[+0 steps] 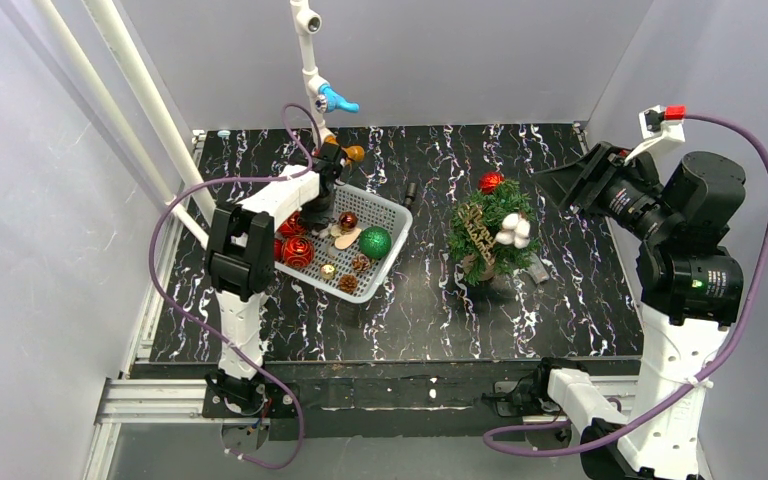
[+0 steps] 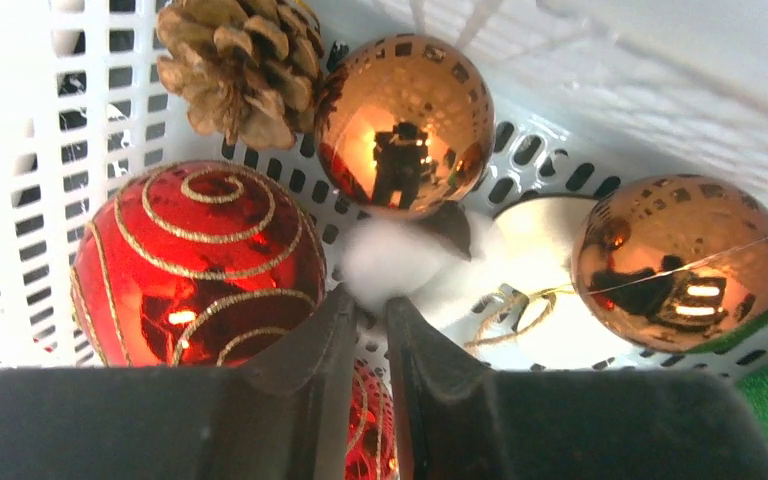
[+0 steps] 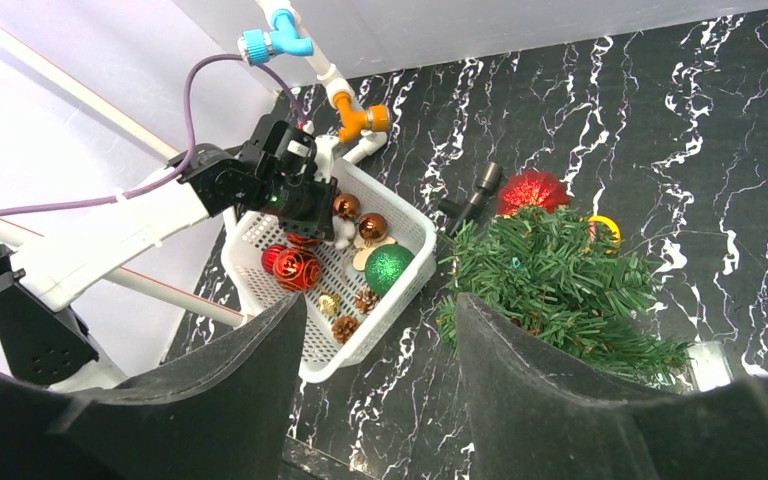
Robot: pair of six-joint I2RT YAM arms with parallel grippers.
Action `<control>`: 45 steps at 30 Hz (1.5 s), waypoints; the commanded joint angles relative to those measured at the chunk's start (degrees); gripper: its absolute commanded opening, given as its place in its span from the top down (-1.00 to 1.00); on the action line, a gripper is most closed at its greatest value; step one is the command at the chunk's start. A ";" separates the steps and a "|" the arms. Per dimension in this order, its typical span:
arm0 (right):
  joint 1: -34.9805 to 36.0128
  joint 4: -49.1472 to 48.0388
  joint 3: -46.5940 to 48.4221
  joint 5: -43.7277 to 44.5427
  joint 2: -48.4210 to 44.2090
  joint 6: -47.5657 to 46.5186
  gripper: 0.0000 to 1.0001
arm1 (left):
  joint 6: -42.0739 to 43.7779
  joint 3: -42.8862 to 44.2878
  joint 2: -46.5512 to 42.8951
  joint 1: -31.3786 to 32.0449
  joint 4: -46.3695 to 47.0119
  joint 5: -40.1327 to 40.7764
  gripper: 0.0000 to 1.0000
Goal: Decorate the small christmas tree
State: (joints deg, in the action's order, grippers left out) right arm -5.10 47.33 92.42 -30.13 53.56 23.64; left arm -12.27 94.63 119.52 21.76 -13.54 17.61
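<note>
The small christmas tree (image 1: pixel 495 240) stands right of centre on the black marbled table; it carries a red ball (image 1: pixel 490 182), a white cotton tuft (image 1: pixel 512 230) and a gold ornament (image 1: pixel 477 228). It also shows in the right wrist view (image 3: pixel 560 285). The white basket (image 1: pixel 392 212) of ornaments sits to its left. My left gripper (image 2: pixel 365 300) is down in the basket's far corner, its jaws almost closed on the edge of a white fluffy ornament (image 2: pixel 390 258), between a red swirl ball (image 2: pixel 195 265) and copper balls (image 2: pixel 405 125). My right gripper (image 3: pixel 380 300) is open and empty, held high right of the tree (image 1: pixel 552 182).
The basket also holds a green glitter ball (image 1: pixel 374 242), red balls (image 1: pixel 297 250) and pinecones (image 1: pixel 348 284). A small black cylinder (image 1: pixel 410 190) lies between basket and tree. A grey piece (image 1: pixel 538 270) lies by the tree's base. A pipe with blue fitting (image 1: pixel 335 100) hangs behind the basket.
</note>
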 commanded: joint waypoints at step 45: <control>50.55 -13.99 7.07 9.91 23.49 -32.23 -0.22 | -18.51 27.09 -18.40 0.21 -32.63 -66.94 1.00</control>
State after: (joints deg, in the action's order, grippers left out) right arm 44.34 39.44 100.53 -20.01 76.12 -2.28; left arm -29.82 119.85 100.36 21.91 -42.33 -44.69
